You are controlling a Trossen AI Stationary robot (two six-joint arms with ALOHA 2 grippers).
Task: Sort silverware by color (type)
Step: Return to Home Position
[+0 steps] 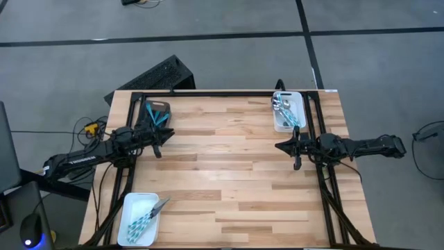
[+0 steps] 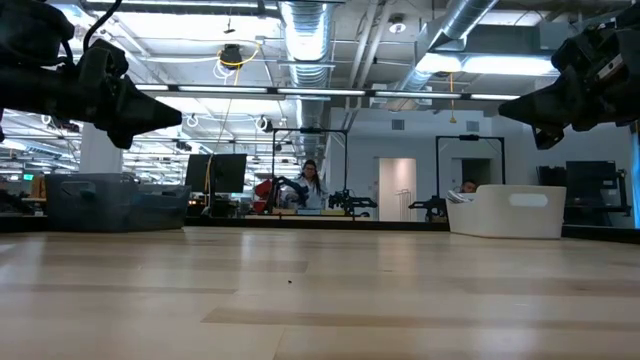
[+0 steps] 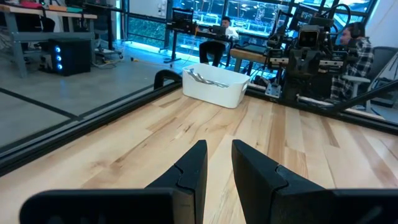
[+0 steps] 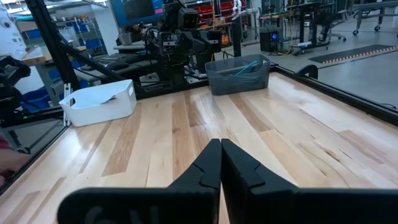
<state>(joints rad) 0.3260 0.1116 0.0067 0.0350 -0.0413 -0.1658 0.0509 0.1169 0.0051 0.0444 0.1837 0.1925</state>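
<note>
Lying in three trays, the silverware [image 1: 286,110] sits around the edges of the wooden surface [image 1: 229,180]. Seen from above, the teal-handled pieces [image 1: 157,115] are in the dark grey tray [image 1: 158,103] at 10 o'clock. The shiny-headed pieces [image 1: 281,105] are in a white tray [image 1: 294,98] at 1 o'clock. The patterned teal handles [image 1: 142,222], with one silver head among them, are in a second white tray [image 1: 137,201] at 7 o'clock.

The left gripper [image 1: 168,135] hangs above the surface at 5 o'clock of the dark grey tray. Its fingers [image 3: 193,171] are parted by a narrow gap and hold nothing. The right gripper [image 1: 279,146] hangs at 6 o'clock of the first white tray, with its fingers [image 4: 208,165] pressed together and empty. The two grippers point toward each other, well apart. Beyond the surface, a person [image 3: 357,46] sits at a desk.
</note>
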